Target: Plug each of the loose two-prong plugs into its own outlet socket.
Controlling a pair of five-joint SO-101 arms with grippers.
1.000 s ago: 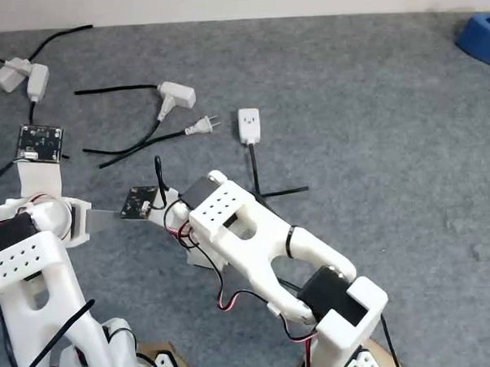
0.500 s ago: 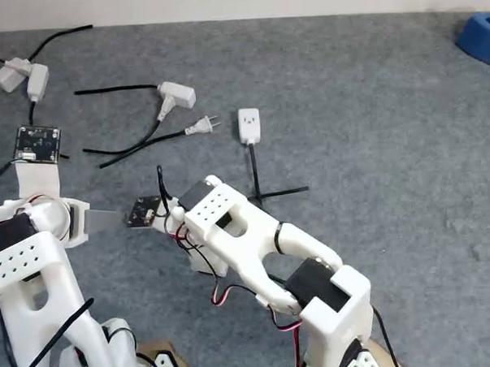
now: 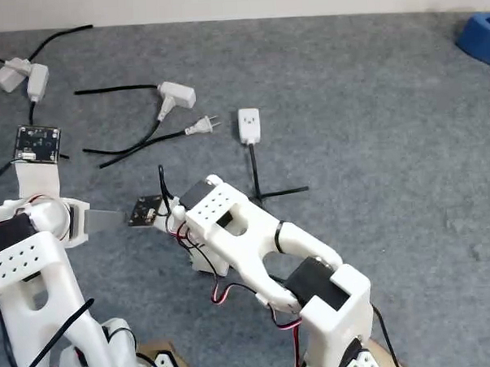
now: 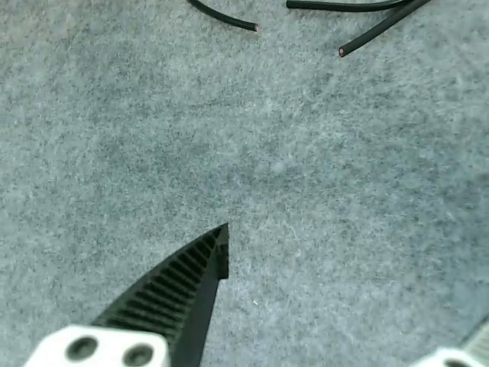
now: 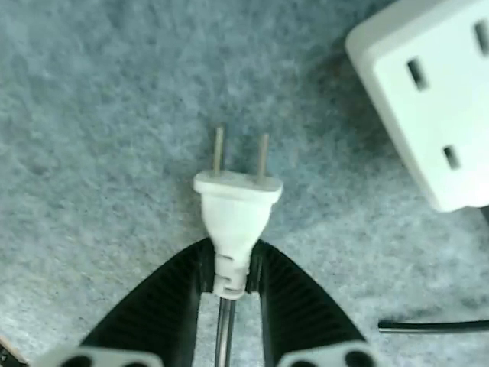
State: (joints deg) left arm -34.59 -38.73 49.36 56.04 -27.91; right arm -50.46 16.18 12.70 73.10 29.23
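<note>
Since a second ago the white right arm [image 3: 239,232] has drawn back a little from the small white outlet socket [image 3: 249,125] on its black cord [image 3: 253,167]. Nothing else on the grey felt-covered table [image 3: 406,144] has shifted. The right hand [image 5: 231,260] is clenched on the neck of a white two-prong plug [image 5: 233,202], and a larger white socket block [image 5: 428,99] lies near the prongs without touching them. A second white two-prong plug [image 3: 202,126] lies loose just beside the small socket, prongs toward it, apart from it. Farther from the socket on that same side lies a white plug already pushed into a white outlet socket. The left hand [image 4: 344,298] is released, its black ribbed finger [image 4: 183,294] over bare table near two black cord ends [image 4: 256,29]
</note>
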